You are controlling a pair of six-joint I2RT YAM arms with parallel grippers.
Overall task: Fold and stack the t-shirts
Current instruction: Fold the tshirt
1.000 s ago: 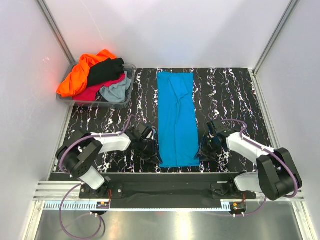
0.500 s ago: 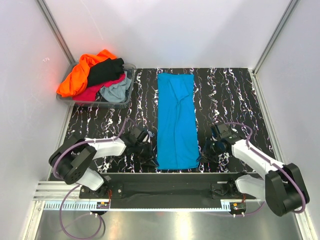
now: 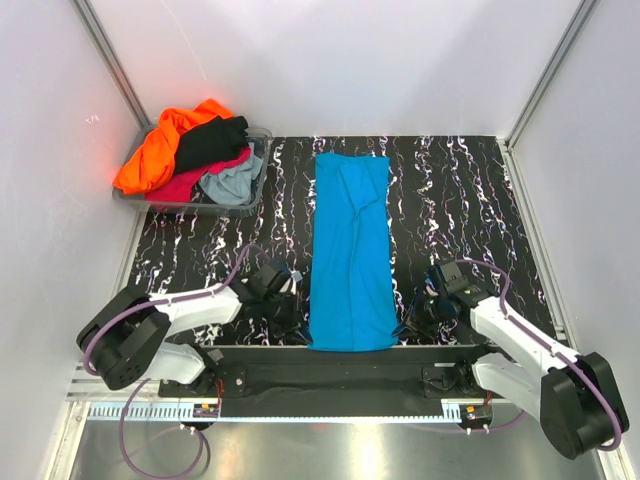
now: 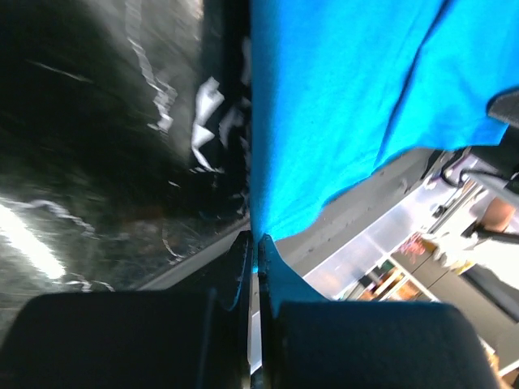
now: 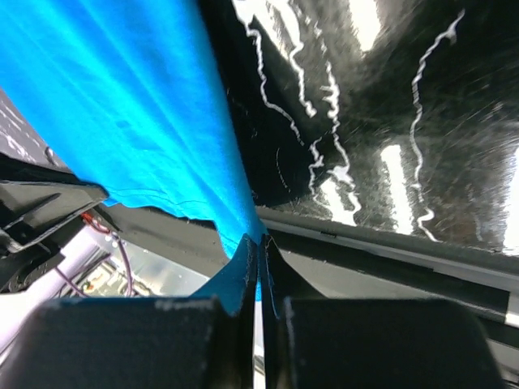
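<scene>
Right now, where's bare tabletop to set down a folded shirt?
Widest bare patch: black marbled table between the long turquoise-blue cloth shirt and the table's right edge. Smaller one left of it, nearer than the clear plastic bin of heaped shirts. Crowded: near edge, where left gripper and right gripper pinch the shirt's corners.

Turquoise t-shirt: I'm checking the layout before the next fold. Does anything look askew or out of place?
Slightly. The turquoise t-shirt lies as a long strip whose near hem overhangs the near edge of the table, pinched at its corners by the left claw and right claw. Wrinkles run along its far half.
</scene>
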